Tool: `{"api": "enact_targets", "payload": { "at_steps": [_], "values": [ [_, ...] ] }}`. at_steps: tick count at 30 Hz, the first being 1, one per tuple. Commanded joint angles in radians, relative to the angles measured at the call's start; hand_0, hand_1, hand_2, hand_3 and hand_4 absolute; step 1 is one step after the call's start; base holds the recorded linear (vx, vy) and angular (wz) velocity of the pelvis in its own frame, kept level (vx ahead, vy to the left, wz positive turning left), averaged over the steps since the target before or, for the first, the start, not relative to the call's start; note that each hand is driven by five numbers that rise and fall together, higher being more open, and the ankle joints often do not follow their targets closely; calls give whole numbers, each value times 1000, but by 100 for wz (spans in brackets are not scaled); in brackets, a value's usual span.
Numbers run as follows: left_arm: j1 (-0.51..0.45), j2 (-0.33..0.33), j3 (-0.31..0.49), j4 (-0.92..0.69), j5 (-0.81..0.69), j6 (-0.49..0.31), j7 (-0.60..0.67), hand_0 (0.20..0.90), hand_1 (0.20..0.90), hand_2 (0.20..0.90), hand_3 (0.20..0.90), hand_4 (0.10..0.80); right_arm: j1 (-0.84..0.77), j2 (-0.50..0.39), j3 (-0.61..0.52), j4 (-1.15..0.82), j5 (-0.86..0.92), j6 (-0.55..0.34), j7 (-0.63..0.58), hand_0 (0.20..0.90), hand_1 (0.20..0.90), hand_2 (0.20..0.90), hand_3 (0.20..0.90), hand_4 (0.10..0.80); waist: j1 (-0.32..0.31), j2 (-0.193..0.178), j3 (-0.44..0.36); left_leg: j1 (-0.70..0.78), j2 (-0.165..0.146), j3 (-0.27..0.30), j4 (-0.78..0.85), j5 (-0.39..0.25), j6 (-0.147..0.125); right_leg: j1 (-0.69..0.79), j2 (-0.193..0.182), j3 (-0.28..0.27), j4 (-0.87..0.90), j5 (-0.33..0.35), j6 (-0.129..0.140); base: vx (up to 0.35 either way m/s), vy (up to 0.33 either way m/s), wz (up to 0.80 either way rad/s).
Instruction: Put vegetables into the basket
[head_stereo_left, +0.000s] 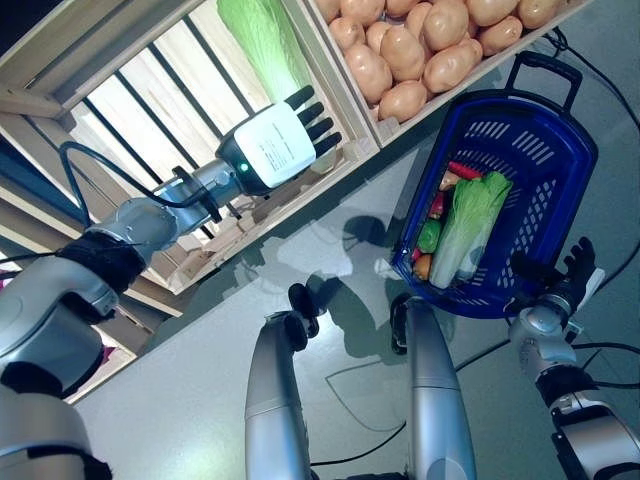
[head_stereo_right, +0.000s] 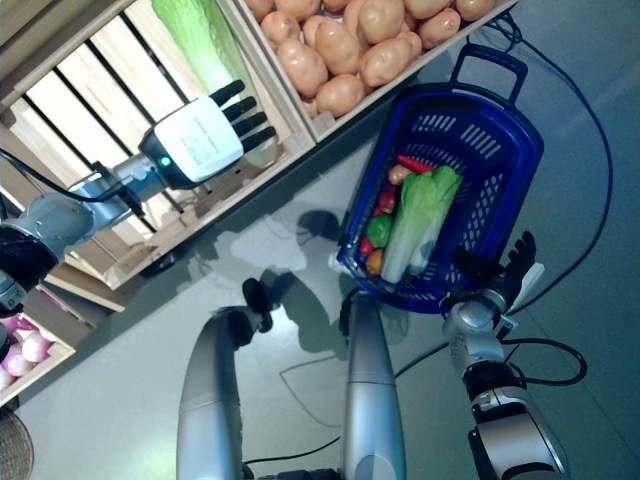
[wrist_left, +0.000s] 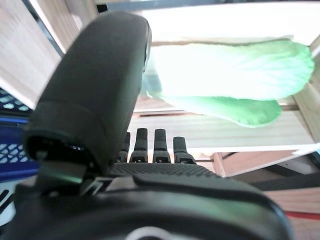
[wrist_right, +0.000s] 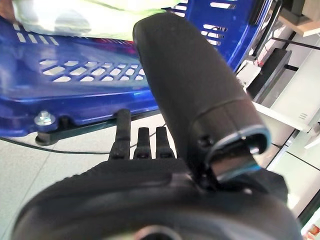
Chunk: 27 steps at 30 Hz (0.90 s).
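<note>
Right wrist view puts our right hand (head_stereo_left: 560, 275) nearest, fingers open beside the dark handle bar of the blue perforated plastic basket (head_stereo_left: 548, 150), not gripping it. Inside the basket lies a pale-stemmed, green-leafed cabbage (head_stereo_left: 468, 226) beside a green pepper (head_stereo_left: 429, 236) and small red and orange vegetables. Farther off, our left hand (head_stereo_left: 290, 135) reaches into the wooden slatted crate (head_stereo_left: 140, 100), fingers straight and holding nothing, just short of a second long light-green cabbage (head_stereo_left: 265, 45). Beyond, tan potatoes (head_stereo_left: 430, 40) fill the neighbouring crate.
</note>
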<state>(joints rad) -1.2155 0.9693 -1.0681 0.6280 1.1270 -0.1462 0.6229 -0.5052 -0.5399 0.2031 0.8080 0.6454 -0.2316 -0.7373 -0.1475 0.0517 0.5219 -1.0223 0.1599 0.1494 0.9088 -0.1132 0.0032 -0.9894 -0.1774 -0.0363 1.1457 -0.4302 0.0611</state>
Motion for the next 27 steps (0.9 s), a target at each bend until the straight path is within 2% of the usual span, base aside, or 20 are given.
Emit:
{"api": "enact_targets", "payload": {
  "at_steps": [1, 8, 10, 14, 20, 27],
  "values": [
    [-138, -11, 42, 45, -14, 54, 24, 900, 900, 900, 900, 800, 22, -76, -49, -51, 17, -13, -31, 900, 900, 900, 900, 800, -15, -23, -2, 77, 31, 12, 122, -266, -15, 18, 4, 22, -117, 138, -7, 36, 15, -2],
    [-127, -56, 50, 112, -11, 103, 60, 900, 900, 900, 900, 800, 36, -92, -38, -117, -30, -11, -50, 900, 900, 900, 900, 800, -32, -43, -2, 47, 41, 10, 147, -274, -19, -6, 12, 25, -115, 145, -7, 6, 9, -8],
    [-129, -63, 56, 132, -33, 123, 122, 900, 900, 900, 900, 800, 38, -99, -33, -146, -32, -2, -59, 900, 900, 900, 900, 800, -35, -51, -2, 41, 44, 9, 152, -275, -20, -11, 14, 26, -114, 146, -7, 9, 1, -10],
    [-118, -76, 87, 180, -36, 112, 229, 900, 900, 900, 900, 800, 60, -110, -38, -204, -56, 12, -75, 900, 900, 900, 900, 800, -42, -64, -2, 22, 50, 3, 171, -283, -21, -26, 16, 26, -107, 145, -10, 5, 9, -8],
    [-108, -84, 103, 201, 9, 108, 254, 900, 900, 900, 900, 800, 83, -116, -46, -258, -74, 22, -89, 900, 900, 900, 900, 800, -50, -74, -2, 1, 58, -5, 204, -298, -18, -46, 19, 30, -83, 135, -13, -3, 21, -6],
    [-105, -91, 124, 199, -30, 146, 249, 900, 900, 900, 900, 800, 104, -112, -54, -288, -97, 24, -72, 900, 900, 900, 900, 800, -64, -75, -2, 6, 63, 5, 201, -295, -21, -43, 21, 40, -94, 144, -8, -7, 41, -3]
  ]
}}
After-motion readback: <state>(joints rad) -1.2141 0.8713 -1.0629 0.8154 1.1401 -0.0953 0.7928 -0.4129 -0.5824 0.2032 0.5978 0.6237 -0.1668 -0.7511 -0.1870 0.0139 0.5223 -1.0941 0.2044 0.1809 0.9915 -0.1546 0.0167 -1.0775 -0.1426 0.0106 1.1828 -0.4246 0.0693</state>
